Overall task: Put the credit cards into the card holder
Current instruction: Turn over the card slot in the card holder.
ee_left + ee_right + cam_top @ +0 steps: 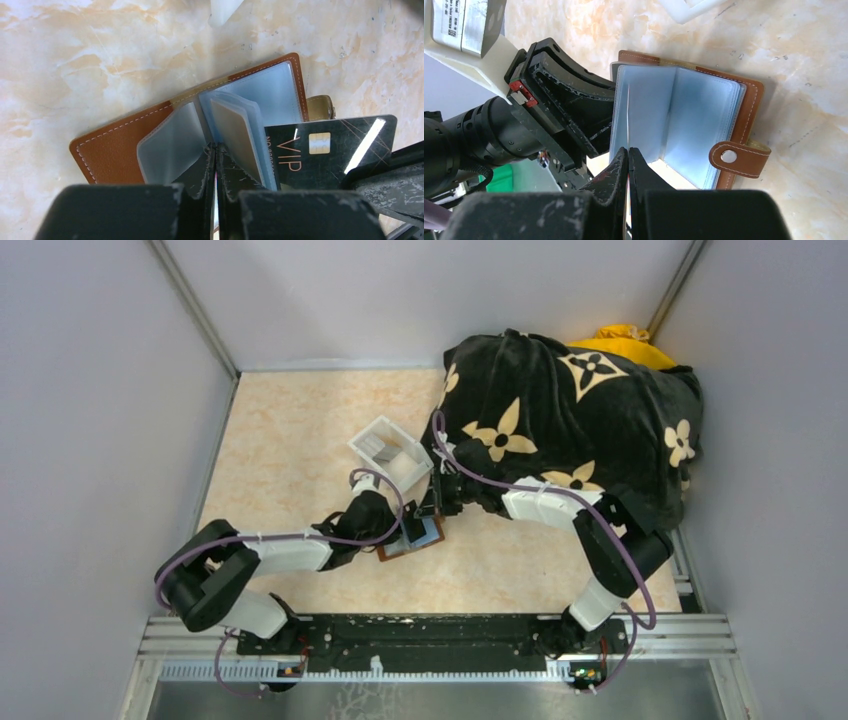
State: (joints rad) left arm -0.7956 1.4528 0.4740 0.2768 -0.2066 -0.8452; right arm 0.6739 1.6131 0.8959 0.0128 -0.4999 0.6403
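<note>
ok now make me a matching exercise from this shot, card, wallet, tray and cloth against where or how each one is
Things:
1 card
2 wallet
3 tray
4 cloth

Place or state:
a brown, lying open
b black with tan flowers, far right
c black, marked VIP, held in the right gripper
d white, just beyond the wallet

Pairs: 1-c, 2-a, 3-d, 4-b
</note>
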